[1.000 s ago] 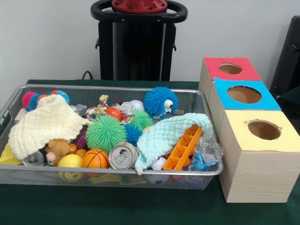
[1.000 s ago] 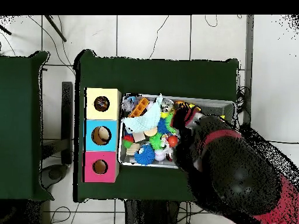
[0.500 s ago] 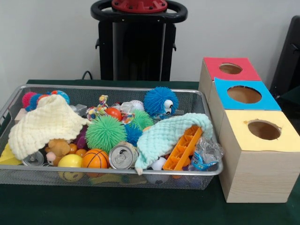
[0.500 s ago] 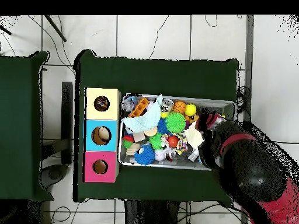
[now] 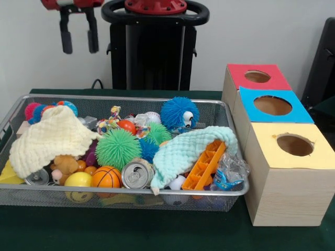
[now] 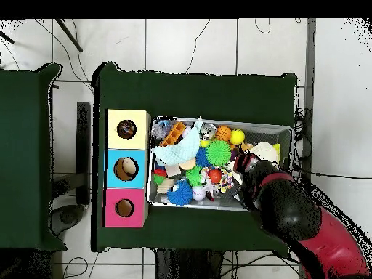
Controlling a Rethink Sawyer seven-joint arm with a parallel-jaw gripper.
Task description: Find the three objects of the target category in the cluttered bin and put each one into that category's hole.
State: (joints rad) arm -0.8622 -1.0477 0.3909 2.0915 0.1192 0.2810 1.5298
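Front view shows open empty claw (image 5: 78, 36); overhead only arm (image 6: 305, 225)

No readable text, label, brand, number or sign appears in either view. The crumpled plastic wrapper (image 5: 228, 175) at the corner of the wire bin (image 5: 157, 196) carries blue printing, but no words on it can be made out.

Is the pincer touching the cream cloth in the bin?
Apart. The front view shows the pincer, open and empty, high above the cream cloth, with bare wall between them.
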